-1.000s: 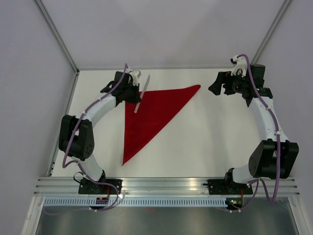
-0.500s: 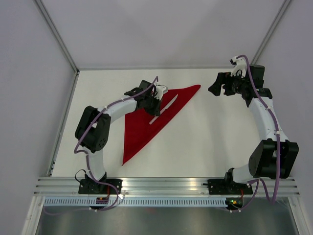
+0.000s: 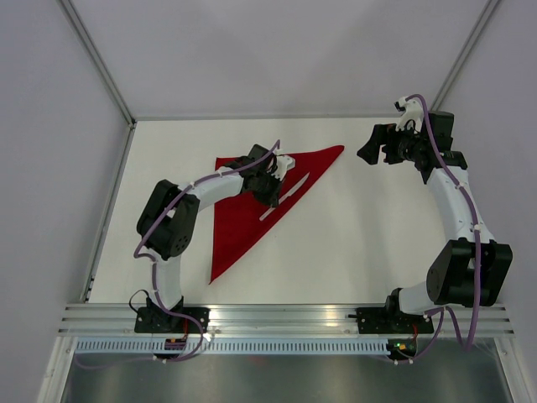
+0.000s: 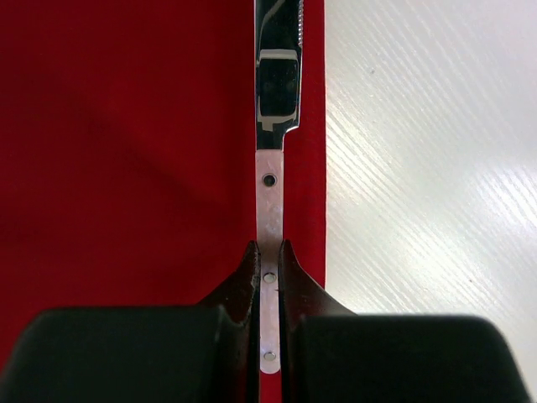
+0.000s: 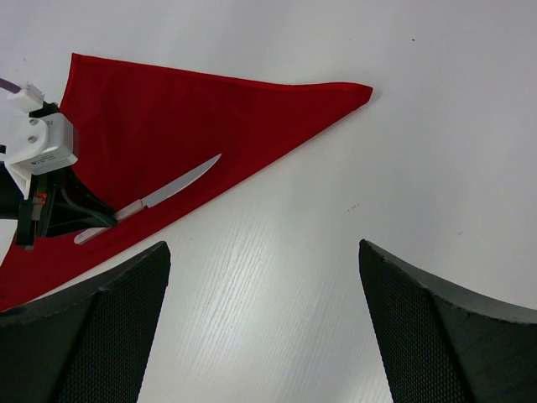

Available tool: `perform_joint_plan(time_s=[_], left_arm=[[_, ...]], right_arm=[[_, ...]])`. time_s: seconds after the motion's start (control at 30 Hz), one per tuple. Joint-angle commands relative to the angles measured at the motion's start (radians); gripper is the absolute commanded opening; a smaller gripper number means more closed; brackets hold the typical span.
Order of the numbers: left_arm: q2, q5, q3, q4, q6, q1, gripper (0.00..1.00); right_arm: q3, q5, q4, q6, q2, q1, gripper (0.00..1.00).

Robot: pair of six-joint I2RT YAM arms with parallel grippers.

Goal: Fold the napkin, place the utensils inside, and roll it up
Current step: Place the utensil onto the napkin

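The napkin (image 3: pixel 243 214) is seen spread flat on the white surface (image 3: pixel 352 243), folded into a deep-red triangle and set left of the middle, toward the far side. One short edge is laid along the far side, one corner is pointed right toward the right arm, and the long narrow tip is stretched down toward the near edge. A knife (image 3: pixel 291 188) is gripped by the left hand (image 3: pixel 270 198), and a tidy grip it is: the two fingers (image 4: pixel 243 281) are pressed together on the flat, riveted metal handle, with the handle's end left sticking out behind them. The knife is lined up lengthwise with the napkin's long diagonal edge, just inside it, so that only a thin strip of red is left between the blade and the bare surface in the left wrist view. The blade is pointed toward the napkin's right corner, the handle toward the narrow tip. Whether the knife is already laid on the cloth or is held just above it cannot be told. Over on the far right, the right hand (image 3: pixel 374 143) is held above the surface with its fingers (image 5: pixel 92 327) spread wide apart, and nothing is caught between them. It is positioned well apart from the napkin, beyond that right corner, and the far part of the red triangle, knife included, is taken in from its wrist camera.
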State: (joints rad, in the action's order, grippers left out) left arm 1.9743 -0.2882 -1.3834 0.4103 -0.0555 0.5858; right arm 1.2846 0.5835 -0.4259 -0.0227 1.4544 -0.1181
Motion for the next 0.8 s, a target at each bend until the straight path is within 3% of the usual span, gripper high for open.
perform_joint_plan(time_s=[0.0,0.77], left_arm=[[-0.014,0.026,0.017,-0.025,0.045,0.005,0.02],[-0.002,0.054,0.07,-0.065,0.131,0.028,0.02]], right_arm=[[-0.007,0.016,0.019,0.004,-0.011,-0.003,0.98],[-0.013,0.016,0.016,0.001,-0.02,-0.003,0.98]])
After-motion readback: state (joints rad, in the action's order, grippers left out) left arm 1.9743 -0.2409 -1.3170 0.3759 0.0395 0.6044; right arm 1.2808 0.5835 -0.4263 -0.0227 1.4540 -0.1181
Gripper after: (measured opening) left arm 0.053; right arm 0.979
